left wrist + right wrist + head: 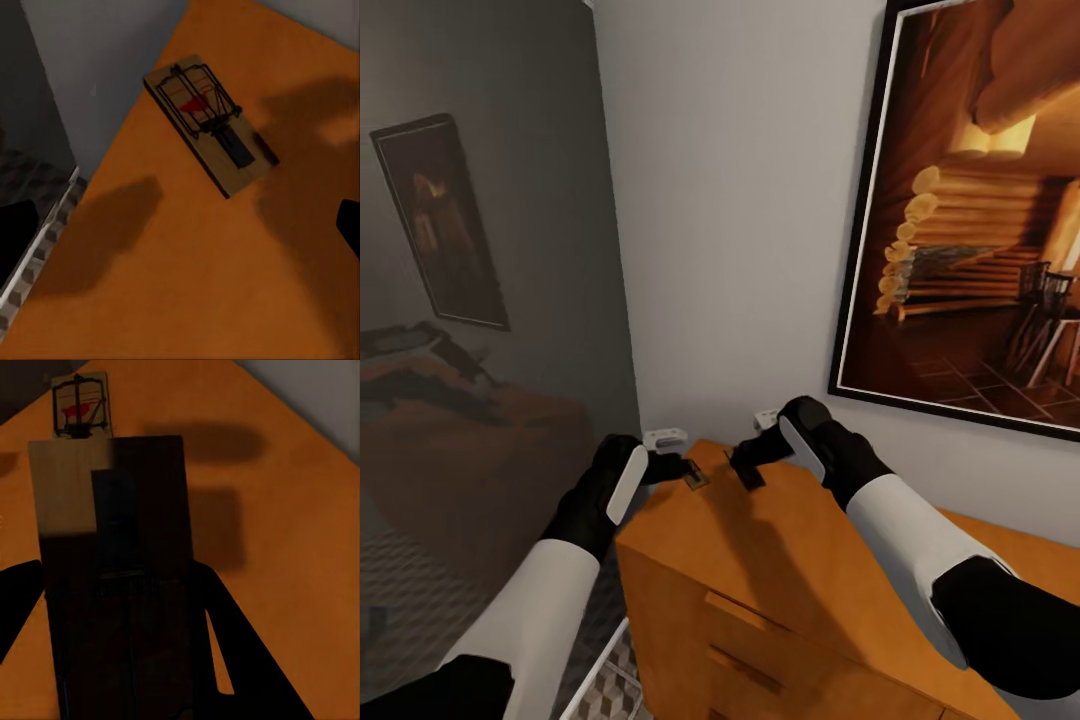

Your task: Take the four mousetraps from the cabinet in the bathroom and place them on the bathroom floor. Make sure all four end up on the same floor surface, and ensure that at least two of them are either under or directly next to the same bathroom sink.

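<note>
**Trap in our right gripper above the cabinet top**

Fingers of our right gripper are clenched on a trap, which stands out ahead of them as a tan and dark brown slab; in the head view that held trap hangs just over the cabinet, casting a shadow on the wood. Beyond it, at 11 o'clock in the right wrist view, a second trap lies flat on the cabinet top near its corner.

Our left gripper sits at the cabinet's left edge, just beside that second trap. Its fingers are parted. The left wrist camera looks down on the same trap, wire bar and red mark up, resting on the orange-brown top and touching nothing else.

From our head, the cabinet stands in a corner against a pale wall. A framed picture hangs at 2 o'clock. Patterned floor shows at 7 o'clock beside the cabinet.
</note>
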Motion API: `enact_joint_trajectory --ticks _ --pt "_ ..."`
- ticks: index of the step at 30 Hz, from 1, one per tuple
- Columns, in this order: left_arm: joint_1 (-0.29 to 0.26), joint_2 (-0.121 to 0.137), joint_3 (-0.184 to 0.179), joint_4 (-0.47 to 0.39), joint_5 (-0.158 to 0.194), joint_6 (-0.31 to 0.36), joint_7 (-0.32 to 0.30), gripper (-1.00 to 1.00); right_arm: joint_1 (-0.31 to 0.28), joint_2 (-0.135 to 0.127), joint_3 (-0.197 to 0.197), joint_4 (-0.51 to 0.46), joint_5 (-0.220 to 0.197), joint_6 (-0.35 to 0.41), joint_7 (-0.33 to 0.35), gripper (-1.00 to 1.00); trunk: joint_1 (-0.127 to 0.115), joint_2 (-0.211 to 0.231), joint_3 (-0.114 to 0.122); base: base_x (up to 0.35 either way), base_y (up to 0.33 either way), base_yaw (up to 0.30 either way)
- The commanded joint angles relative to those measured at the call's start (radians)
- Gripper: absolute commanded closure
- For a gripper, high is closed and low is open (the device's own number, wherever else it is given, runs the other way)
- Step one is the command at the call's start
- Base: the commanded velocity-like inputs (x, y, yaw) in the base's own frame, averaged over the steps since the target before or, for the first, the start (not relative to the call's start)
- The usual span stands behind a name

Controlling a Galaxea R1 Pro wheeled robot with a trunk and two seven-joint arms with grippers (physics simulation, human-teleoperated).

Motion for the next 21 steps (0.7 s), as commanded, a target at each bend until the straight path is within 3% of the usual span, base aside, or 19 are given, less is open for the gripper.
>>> enact_joint_trajectory --ticks 1,17,21 --pt "-0.001 -0.001 -0.001 0.004 0.011 -0.007 0.01 -1.0 -0.001 0.001 0.001 -0.004 0.008 0.003 0.006 1.0 0.0 -0.001 -0.001 0.0 0.0 0.0" --pt "0.001 -0.008 -0.006 0.032 0.002 -0.138 0.012 -1.0 -0.001 0.005 -0.001 -0.065 0.008 0.003 -0.077 1.0 0.0 -0.001 -0.001 0.0 0.0 0.0" --pt "0.001 -0.008 -0.028 0.038 -0.001 -0.15 0.012 -1.0 -0.001 0.004 -0.002 -0.08 0.008 0.003 -0.08 1.0 0.0 -0.001 -0.001 0.0 0.0 0.0"
